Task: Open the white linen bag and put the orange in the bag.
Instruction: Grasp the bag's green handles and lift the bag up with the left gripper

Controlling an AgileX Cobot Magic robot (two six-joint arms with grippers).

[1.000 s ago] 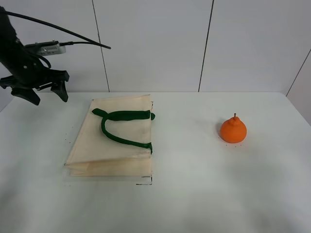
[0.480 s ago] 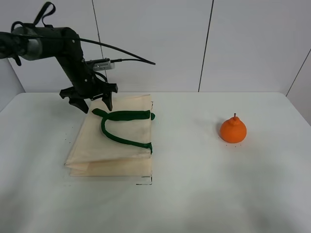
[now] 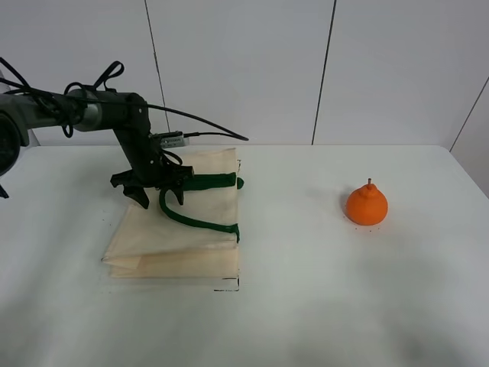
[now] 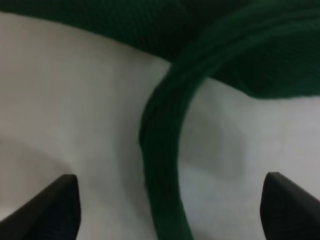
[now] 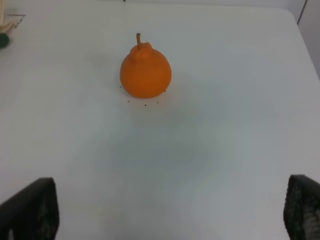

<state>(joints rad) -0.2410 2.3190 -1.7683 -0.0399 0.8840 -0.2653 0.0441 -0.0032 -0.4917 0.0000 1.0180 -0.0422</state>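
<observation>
Black left arm angles down, its left gripper point(image 3: 160, 197) spread wide astride a green handle point(image 3: 195, 222) of the flat-lying white linen bag point(image 3: 179, 246); the right gripper point(image 5: 165, 209), likewise spread, faces the orange point(image 5: 145, 71).

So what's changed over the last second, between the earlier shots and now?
The left hand swung in from the far left and came down over the white linen bag. It is open, with the green handle running between its fingers. Nothing has been gripped yet. The bag and the orange lie where they were.
</observation>
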